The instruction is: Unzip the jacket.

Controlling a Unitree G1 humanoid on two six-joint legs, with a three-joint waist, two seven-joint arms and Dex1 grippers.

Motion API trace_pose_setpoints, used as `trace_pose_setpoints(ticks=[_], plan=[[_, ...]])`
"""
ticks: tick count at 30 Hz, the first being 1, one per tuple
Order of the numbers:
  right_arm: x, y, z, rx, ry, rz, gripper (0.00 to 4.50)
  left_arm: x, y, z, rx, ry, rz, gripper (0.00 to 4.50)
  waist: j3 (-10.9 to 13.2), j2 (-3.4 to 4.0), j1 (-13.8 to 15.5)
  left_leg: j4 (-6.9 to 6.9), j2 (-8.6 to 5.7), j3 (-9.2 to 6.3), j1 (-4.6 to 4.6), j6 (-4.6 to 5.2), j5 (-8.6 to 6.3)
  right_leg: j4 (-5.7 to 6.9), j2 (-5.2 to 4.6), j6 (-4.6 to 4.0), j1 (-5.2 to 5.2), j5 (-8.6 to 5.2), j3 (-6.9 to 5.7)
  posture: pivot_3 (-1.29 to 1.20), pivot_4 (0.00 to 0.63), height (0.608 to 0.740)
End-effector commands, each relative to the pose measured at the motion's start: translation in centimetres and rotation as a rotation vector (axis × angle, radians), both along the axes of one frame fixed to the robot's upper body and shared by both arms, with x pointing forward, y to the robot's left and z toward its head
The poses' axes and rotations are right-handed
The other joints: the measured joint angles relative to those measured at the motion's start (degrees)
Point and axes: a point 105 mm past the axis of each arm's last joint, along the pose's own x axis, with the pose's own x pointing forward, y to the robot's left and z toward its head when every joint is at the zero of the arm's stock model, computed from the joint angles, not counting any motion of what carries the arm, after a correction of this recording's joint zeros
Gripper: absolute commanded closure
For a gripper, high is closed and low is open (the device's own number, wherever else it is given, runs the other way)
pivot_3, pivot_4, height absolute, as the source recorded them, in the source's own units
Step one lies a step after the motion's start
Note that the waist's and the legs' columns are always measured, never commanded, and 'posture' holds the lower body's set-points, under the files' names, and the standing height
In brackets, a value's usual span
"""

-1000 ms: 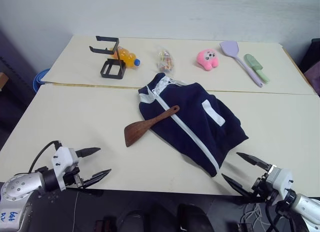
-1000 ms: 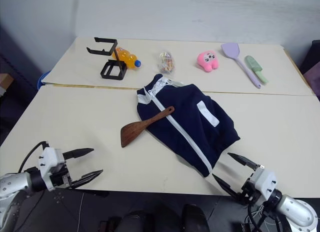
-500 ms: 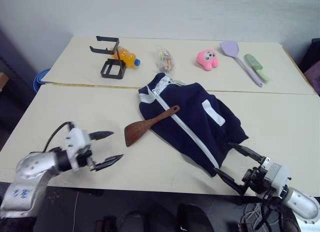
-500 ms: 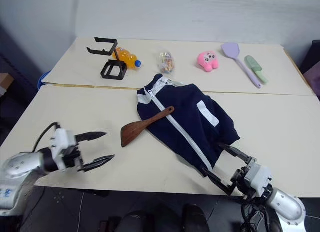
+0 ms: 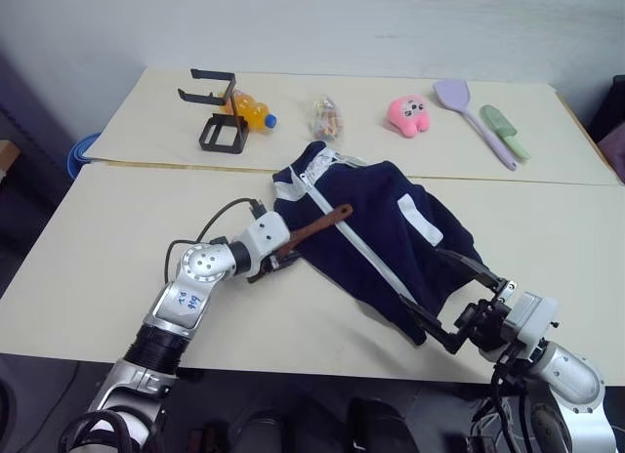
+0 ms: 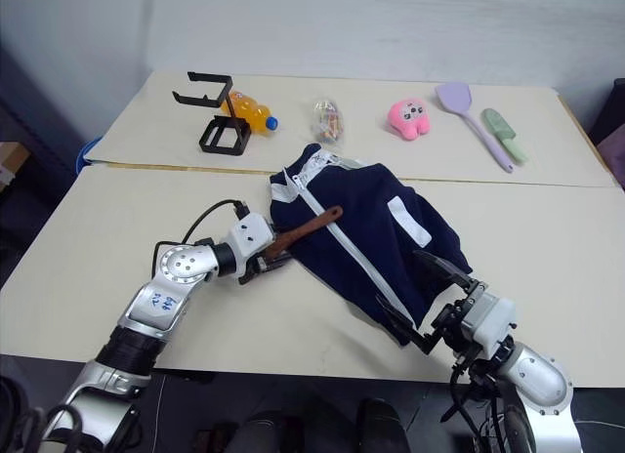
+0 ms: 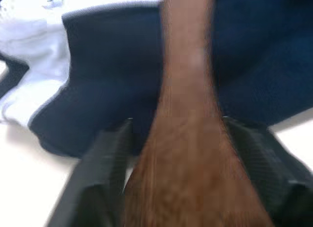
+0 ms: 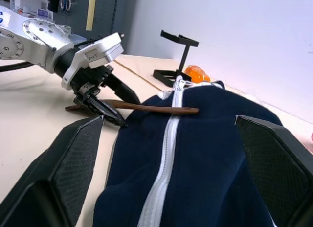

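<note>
- The jacket [image 5: 376, 233] lies flat on the near counter [image 5: 117, 248], about centre and slightly to the robot's right. Its collar points toward the far counter, and its hem lies toward the near edge.
- The white zipper stripe [image 5: 361, 253] runs diagonally from the collar to the hem and appears closed along its visible length.
- A white rectangular patch [image 5: 417, 218] sits on the right half of the jacket.
- A wooden spatula [image 5: 314, 227] lies across the left half of the jacket. Its handle rests on the fabric; its blade end extends off the jacket's left edge onto the counter.
- The left claw [image 5: 274, 265] is at the spatula's blade end. In the left wrist view, the two black fingers [image 7: 105, 158] stand on either side of the brown wood with narrow gaps visible. The claw is partly open around the spatula; whether it grips cannot be told.
- The right claw [image 6: 422, 295] is at the jacket's hem corner, near the counter's near edge. Its fingers are spread wide, one on each side of the hem end. In the right wrist view, the navy fabric and zipper lie between them.
- On the far counter stand a black stand [image 5: 219, 116], an orange bottle [image 5: 249, 111], a pink plush toy [image 5: 409, 112], a lilac spatula [image 5: 469, 116] and a green brush [image 5: 504, 133].
</note>
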Motion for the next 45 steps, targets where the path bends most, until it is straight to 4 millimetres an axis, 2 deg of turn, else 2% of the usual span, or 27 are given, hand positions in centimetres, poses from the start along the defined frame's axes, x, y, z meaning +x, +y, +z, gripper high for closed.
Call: trace_pose_setpoints(ticks=[1, 3, 7, 9, 11, 13, 15, 17, 20, 24, 28, 29, 34, 36, 39, 41, 42, 45], plan=[[-0.2, 0.4, 1.0, 0.006, -0.042, 0.006, 0.0, 0.6, 1.0, 0.7, -0.068, -0.034, 0.065, 2.7, -0.01, 0.0, 0.45, 0.02, -0.01, -0.01, 0.02, 0.03, 0.02, 0.0, -0.04, 0.02, 0.03, 0.01, 0.01, 0.0, 0.15, 0.74], [-0.2, 0.6, 0.9, 0.01, -0.042, 0.017, 0.0, 0.5, 2.8, 0.8, -0.109, -0.021, 0.116, 3.12, -0.02, 0.01, 0.61, 0.06, -0.02, -0.02, 0.06, 0.05, 0.03, 0.01, -0.1, 0.03, 0.08, 0.02, 0.03, 0.0, 0.15, 0.74], [-0.2, 1.5, 0.9, 0.014, -0.07, 0.096, 0.0, -0.1, 8.1, 0.7, -0.199, -0.005, 0.306, 3.66, -0.11, 0.11, 0.02, 0.06, 0.05, -0.06, 0.12, 0.01, 0.02, 0.02, -0.22, 0.03, 0.13, 0.02, 0.23, 0.0, 0.15, 0.74], [-0.8, 3.1, 0.4, -0.1, -0.111, 0.225, 0.0, -0.5, 12.0, 0.7, -0.195, -0.038, 0.459, 3.88, -0.11, 0.12, -0.53, 0.06, 0.1, -0.08, 0.12, -0.04, 0.03, 0.02, -0.21, 0.03, 0.13, 0.01, 0.26, 0.0, 0.15, 0.74], [-0.9, 4.4, 0.2, -0.134, -0.133, 0.314, 0.0, -1.5, 17.7, 1.0, -0.189, -0.068, 0.698, 4.36, -0.14, 0.04, -0.98, 0.06, 0.13, -0.13, 0.12, -0.05, 0.03, 0.01, -0.17, 0.02, 0.16, 0.01, 0.24, 0.0, 0.15, 0.74], [-0.9, 5.4, 0.1, -0.142, -0.134, 0.378, 0.0, -3.0, 22.4, 0.9, -0.173, -0.056, 0.877, 4.46, -0.15, -0.09, -2.01, 0.06, 0.24, -0.09, 0.14, -0.12, 0.04, -0.01, -0.17, 0.01, 0.15, 0.01, 0.24, 0.0, 0.15, 0.74], [-0.7, 5.9, 0.0, -0.135, -0.129, 0.405, 0.0, -4.2, 24.7, 0.5, -0.144, -0.015, 0.948, 4.46, -0.16, -0.09, -2.61, 0.04, 0.43, -0.11, 0.18, -0.3, 0.02, 0.04, -0.08, -0.11, 0.15, -0.06, 0.28, 0.0, 0.15, 0.74], [-0.4, 6.1, 0.0, -0.121, -0.124, 0.41, 0.0, -4.9, 26.0, 0.5, -0.104, -0.017, 0.971, 4.46, -0.16, -0.09, -2.58, -0.06, 0.47, -0.1, 0.24, -0.39, 0.01, 0.1, -0.05, -0.21, 0.11, -0.11, 0.25, 0.0, 0.15, 0.74], [0.0, 6.0, 0.0, -0.105, -0.111, 0.401, 0.0, -5.4, 27.9, 0.8, -0.123, -0.011, 1.046, 4.46, -0.16, -0.09, -2.22, -0.09, 0.46, -0.1, 0.22, -0.42, -0.01, 0.14, -0.09, -0.24, 0.05, -0.13, 0.25, 0.0, 0.15, 0.74], [0.2, 5.4, 0.0, -0.105, -0.096, 0.375, 0.0, -6.7, 31.5, 0.7, -0.15, 0.028, 1.221, 4.46, -0.16, -0.09, -2.38, -0.08, 0.45, -0.12, 0.2, -0.44, -0.03, 0.14, -0.12, -0.24, 0.04, -0.13, 0.26, 0.0, 0.15, 0.74], [0.5, 5.1, 0.4, -0.085, -0.088, 0.349, 0.0, -7.3, 32.6, -0.1, -0.122, 0.11, 1.277, 4.46, -0.16, -0.09, -2.98, -0.12, 0.59, 0.02, 0.25, -0.58, -0.1, 0.24, -0.01, -0.33, -0.07, -0.18, 0.24, 0.0, 0.15, 0.74], [0.5, 5.1, 0.4, -0.083, -0.085, 0.346, 0.0, -7.3, 32.7, -0.2, -0.12, 0.125, 1.278, 3.9, -0.16, -0.09, -2.98, -0.13, 0.59, 0.03, 0.27, -0.61, -0.11, 0.28, -0.01, -0.36, -0.08, -0.19, 0.23, 0.0, 0.15, 0.74], [0.7, 5.2, 1.5, -0.067, -0.084, 0.322, 0.0, -6.7, 32.3, 1.2, -0.151, 0.064, 1.266, 2.45, -0.1, -0.51, -2.09, -0.06, 0.61, 0.03, 0.06, -0.62, -0.13, 0.3, -0.03, -0.38, -0.27, -0.2, 0.14, 0.0, 0.15, 0.74], [0.9, 5.1, 1.8, -0.079, -0.076, 0.301, 0.0, -6.0, 30.9, 2.4, -0.163, -0.003, 1.185, 1.65, -0.13, -0.58, -1.4, -0.04, 0.57, -0.08, 0.02, -0.59, -0.14, 0.28, -0.12, -0.38, -0.23, -0.2, 0.05, 0.0, 0.15, 0.74], [1.3, 4.6, 2.1, -0.104, -0.051, 0.247, 0.0, -5.1, 28.4, 4.4, -0.222, -0.108, 1.028, 0.9, -0.13, -0.59, -0.61, -0.04, 0.49, -0.11, 0.01, -0.54, -0.16, 0.23, -0.23, -0.38, -0.21, -0.2, 0.04, 0.0, 0.15, 0.74], [1.7, 4.2, 2.1, -0.111, -0.026, 0.206, 0.0, -4.9, 27.5, 5.1, -0.277, -0.136, 0.956, 0.22, -0.13, -0.59, -0.61, -0.04, 0.48, -0.17, 0.0, -0.53, -0.17, 0.19, -0.26, -0.38, -0.18, -0.2, 0.0, 0.0, 0.15, 0.74], [1.9, 3.9, 2.0, -0.131, 0.009, 0.178, 0.0, -4.9, 26.4, 5.9, -0.292, -0.179, 0.87, 0.02, -0.12, -0.58, -0.69, -0.04, 0.48, -0.16, 0.0, -0.53, -0.17, 0.17, -0.25, -0.38, -0.18, -0.2, 0.0, 0.0, 0.15, 0.74], [2.1, 3.7, 1.3, -0.213, 0.088, 0.112, 0.0, -5.0, 23.3, 7.6, -0.248, -0.271, 0.637, 0.02, -0.12, -0.58, -0.79, -0.04, 0.51, -0.15, -0.01, -0.54, -0.17, 0.16, -0.2, -0.38, -0.18, -0.2, -0.04, 0.0, 0.15, 0.74]])
